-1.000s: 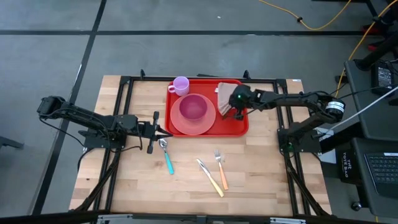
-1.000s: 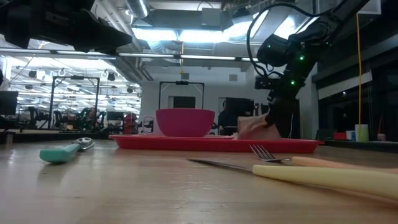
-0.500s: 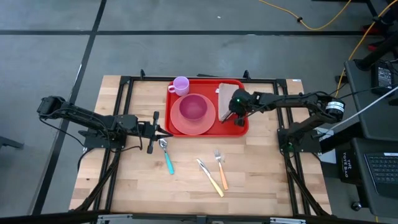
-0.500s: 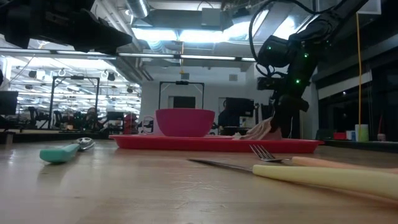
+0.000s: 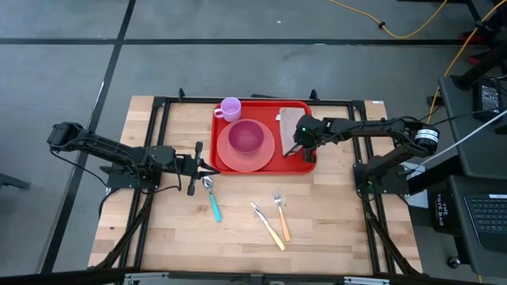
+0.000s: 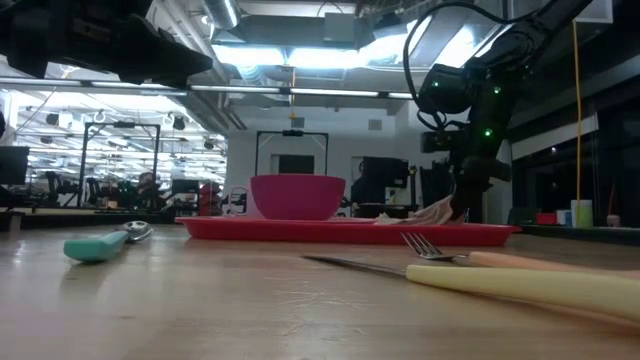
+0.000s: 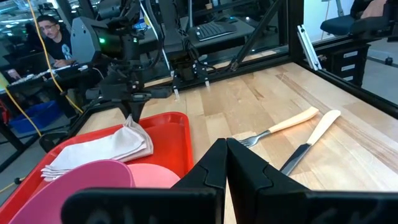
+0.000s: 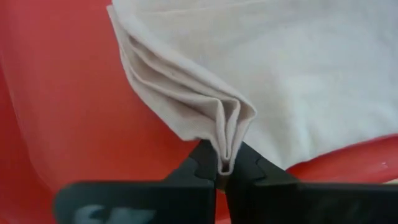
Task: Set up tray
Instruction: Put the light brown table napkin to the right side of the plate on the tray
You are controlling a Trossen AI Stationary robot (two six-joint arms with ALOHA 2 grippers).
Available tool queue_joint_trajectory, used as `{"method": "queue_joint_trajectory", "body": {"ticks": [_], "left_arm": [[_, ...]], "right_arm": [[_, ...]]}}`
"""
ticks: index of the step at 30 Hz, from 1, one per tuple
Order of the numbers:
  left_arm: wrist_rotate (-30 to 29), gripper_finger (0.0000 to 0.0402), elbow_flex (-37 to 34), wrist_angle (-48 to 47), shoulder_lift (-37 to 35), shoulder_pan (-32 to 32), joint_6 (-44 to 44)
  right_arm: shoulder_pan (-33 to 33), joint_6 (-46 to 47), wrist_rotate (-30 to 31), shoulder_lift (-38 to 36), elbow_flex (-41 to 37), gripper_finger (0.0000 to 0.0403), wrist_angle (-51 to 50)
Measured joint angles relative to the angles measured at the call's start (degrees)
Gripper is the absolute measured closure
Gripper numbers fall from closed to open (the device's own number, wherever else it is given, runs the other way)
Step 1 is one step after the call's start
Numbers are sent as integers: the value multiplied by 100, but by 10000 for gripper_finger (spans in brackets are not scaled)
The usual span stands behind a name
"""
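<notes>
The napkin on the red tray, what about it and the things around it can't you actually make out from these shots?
- Napkin: high view, right gripper covers its near corner.
- Tray: low view shows only its front rim; the floor is hidden.
- Cup: partly hidden behind the bowl in the low view.
- Spoon: not in sight in the left wrist view.

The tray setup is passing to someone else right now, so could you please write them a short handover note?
Right gripper: shut on a fold of the beige cloth napkin, over the right end of the large red plastic tray.
Left gripper: shut, holding nothing, beside the teal-handled spoon.
Done: round pink plate with pink bowl, lilac cup and napkin are on the tray.
Left: release the napkin; spoon, fork and knife remain on the wooden table.
</notes>
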Motion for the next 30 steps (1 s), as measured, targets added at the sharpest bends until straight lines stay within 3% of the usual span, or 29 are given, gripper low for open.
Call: {"method": "queue_joint_trajectory", "body": {"ticks": [6,20,30], "left_arm": [[0,398,0,0,0,0,7],[0,398,0,-52,0,2,17],[0,398,0,-50,-2,2,17]], "right_arm": [[0,206,4,0,0,334,0],[-2,191,-339,0,0,273,-109],[0,222,-310,0,-1,182,-253]]}}
